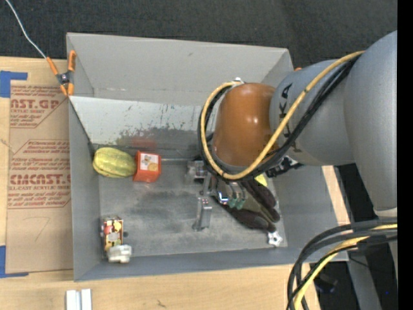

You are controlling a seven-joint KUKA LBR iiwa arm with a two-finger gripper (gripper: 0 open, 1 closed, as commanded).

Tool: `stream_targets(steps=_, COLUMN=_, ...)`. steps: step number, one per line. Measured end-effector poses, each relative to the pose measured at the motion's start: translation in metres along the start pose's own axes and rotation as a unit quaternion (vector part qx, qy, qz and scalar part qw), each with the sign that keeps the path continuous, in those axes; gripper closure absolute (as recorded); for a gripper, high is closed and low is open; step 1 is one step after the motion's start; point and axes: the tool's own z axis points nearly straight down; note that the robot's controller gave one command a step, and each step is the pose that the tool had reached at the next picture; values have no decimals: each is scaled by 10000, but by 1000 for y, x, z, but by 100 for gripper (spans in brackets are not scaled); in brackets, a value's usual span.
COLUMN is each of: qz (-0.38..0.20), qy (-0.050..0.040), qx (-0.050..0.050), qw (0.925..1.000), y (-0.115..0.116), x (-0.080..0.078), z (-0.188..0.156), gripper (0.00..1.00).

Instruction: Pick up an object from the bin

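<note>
Grey metal bin (161, 76) seen from above. The arm (348, 108) reaches in from the right. Its jaws hang low over bare floor, a little right of the bin's middle, spread apart with nothing between them. Just beside them, toward the right wall, lies a dark glossy thing (258, 215), partly under the wrist. Well apart on the left are a yellow-green squash (114, 163) just beside a red box (147, 166) — and a small colourful packet (112, 231) near the front-left corner.
</note>
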Motion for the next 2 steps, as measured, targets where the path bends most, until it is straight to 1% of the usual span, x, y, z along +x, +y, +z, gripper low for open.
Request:
stream_targets(steps=1, qz=7, qy=-36, qx=-3, qw=10000, y=0, x=-2, z=-5, gripper=0)
stream_targets(steps=2, qz=18, qy=-19, qx=0, qw=10000, y=-105, x=-30, z=58, gripper=0)
